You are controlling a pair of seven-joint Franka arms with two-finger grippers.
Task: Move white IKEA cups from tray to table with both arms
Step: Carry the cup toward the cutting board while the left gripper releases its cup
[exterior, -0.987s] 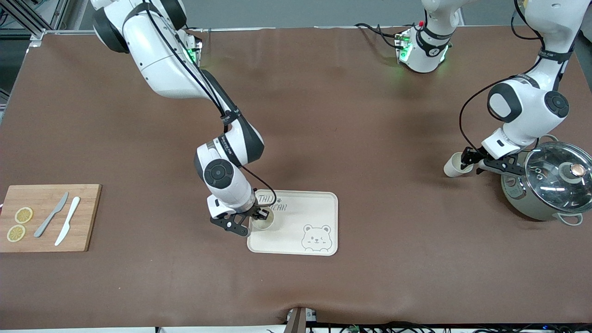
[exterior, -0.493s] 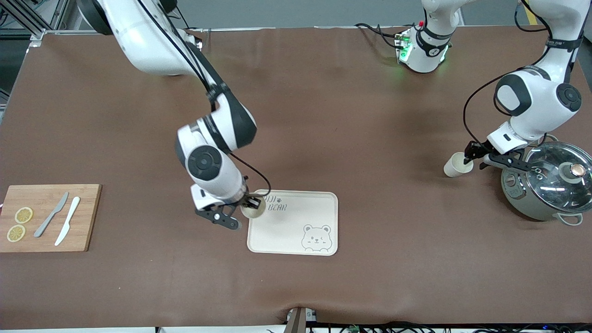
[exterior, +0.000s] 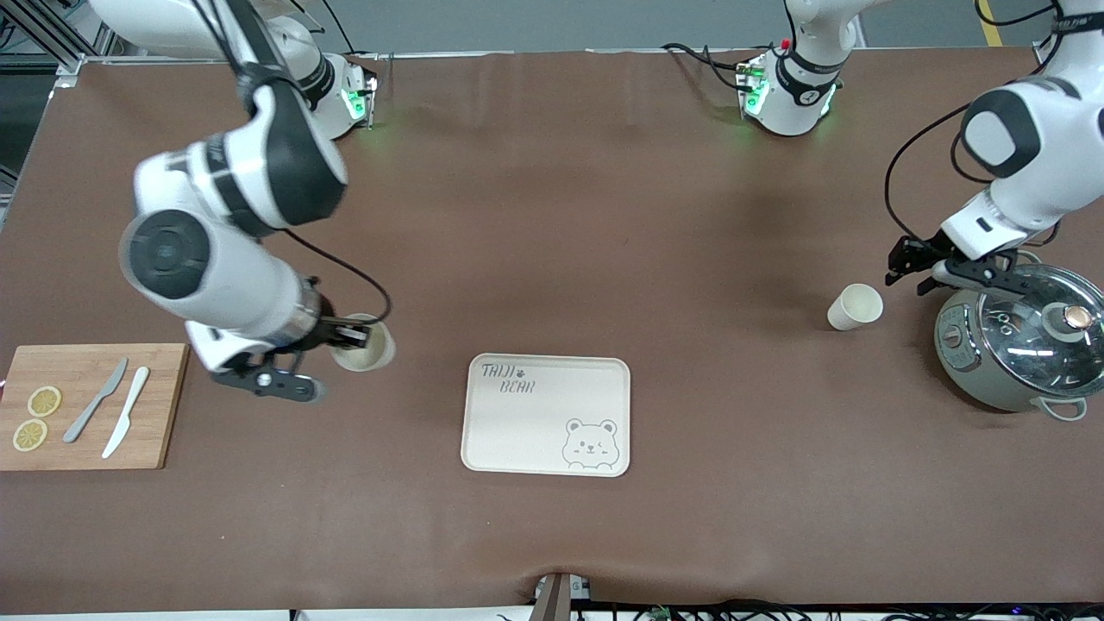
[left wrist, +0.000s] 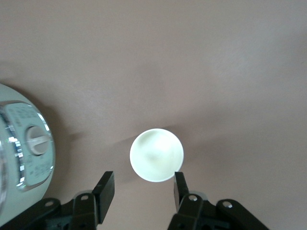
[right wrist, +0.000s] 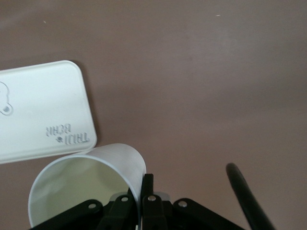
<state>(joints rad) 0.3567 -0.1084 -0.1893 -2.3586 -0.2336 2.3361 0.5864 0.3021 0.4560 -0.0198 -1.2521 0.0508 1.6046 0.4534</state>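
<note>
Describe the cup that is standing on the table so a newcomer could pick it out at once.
Start at the big lidded pot at the left arm's end of the table. Just beside it, toward the tray, stands a small cream-white cup on the brown surface, with the open left claw above it. Unlike its twin, pinched by the rim in the right claw, nothing holds it.

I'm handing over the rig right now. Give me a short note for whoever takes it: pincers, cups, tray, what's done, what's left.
Right pincer: shut on the rim of a cup, in the air over the table between tray and cutting board.
Left pincer: open, holding nothing, above the other cup.
Other cup: upright on the table beside the pot.
Done: tray holds no cups.
Left: set down the right arm's cup, release.
</note>
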